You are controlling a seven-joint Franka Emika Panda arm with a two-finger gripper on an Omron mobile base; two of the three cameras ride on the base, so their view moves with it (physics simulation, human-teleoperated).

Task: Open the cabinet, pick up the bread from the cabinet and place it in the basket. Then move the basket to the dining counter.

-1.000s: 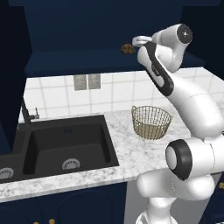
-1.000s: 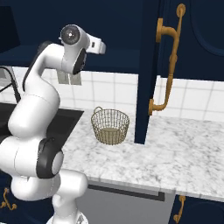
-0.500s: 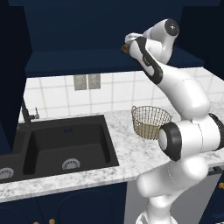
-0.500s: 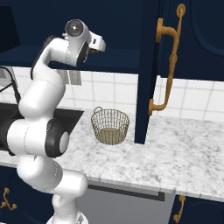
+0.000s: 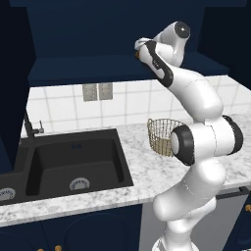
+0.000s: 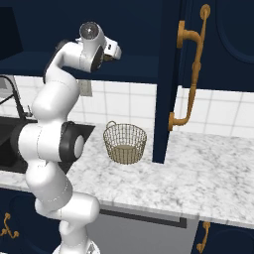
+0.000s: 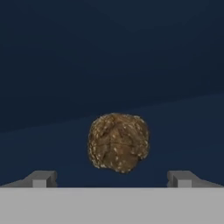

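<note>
Hand view shows the bread (image 7: 118, 142) on the cabinet (image 7: 109, 52) shelf, dead ahead and centred between the gripper (image 7: 111, 178) fingers, spread wide and not touching it, seemingly lined up to straddle it.

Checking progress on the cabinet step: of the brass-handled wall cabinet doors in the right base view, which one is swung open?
The door beside the basket stands open, seen edge-on with its handle sticking out sideways; the right one faces flat.
</note>
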